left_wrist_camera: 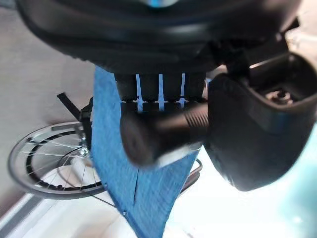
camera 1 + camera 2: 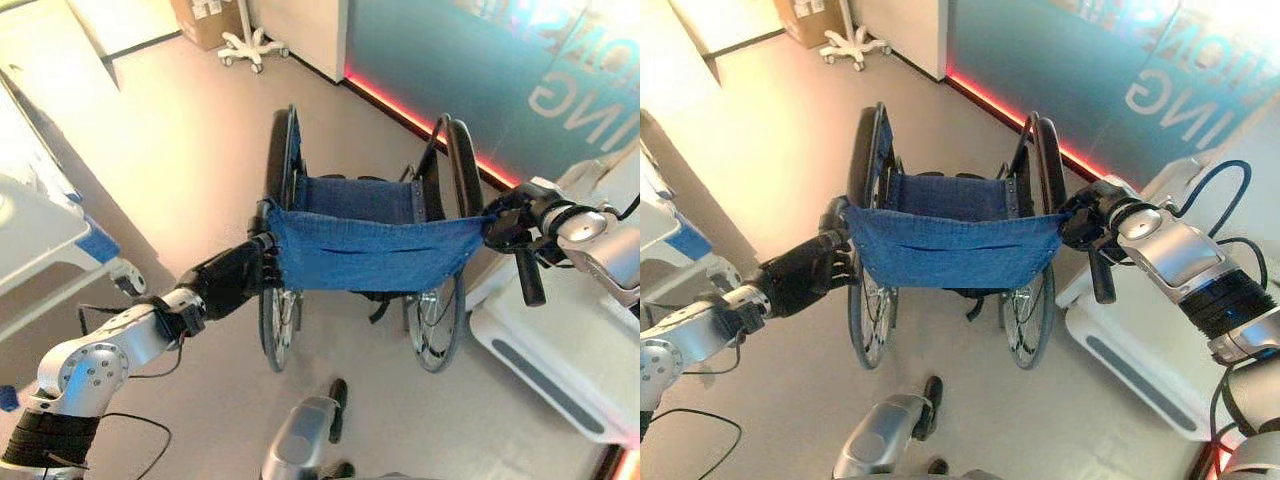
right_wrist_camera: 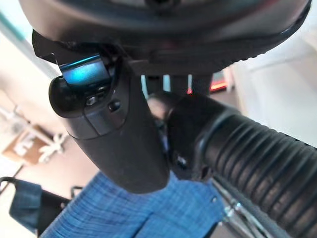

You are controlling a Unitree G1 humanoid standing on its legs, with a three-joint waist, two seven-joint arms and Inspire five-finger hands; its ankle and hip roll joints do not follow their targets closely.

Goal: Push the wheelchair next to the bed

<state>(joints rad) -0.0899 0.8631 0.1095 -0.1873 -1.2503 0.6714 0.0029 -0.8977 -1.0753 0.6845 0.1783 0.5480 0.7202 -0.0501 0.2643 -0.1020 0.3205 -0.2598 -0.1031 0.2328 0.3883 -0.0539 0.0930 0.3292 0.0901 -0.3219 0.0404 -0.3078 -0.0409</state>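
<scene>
Wheelchair (image 2: 365,240) dead centre, backrest nearest, seat beyond toward 12 o'clock. Left hand (image 2: 232,280) on push handle at 9 o'clock, right hand (image 2: 508,228) on handle at 3. Bed (image 2: 35,240) at 9–10 o'clock, well apart. Wheeled stand base (image 2: 252,45) and cardboard box (image 2: 205,20) at 11, far end.

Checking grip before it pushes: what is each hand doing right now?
Left hand: shut on the black left push handle of the blue-backed wheelchair.
Right hand: shut on the ribbed black right push handle.
</scene>
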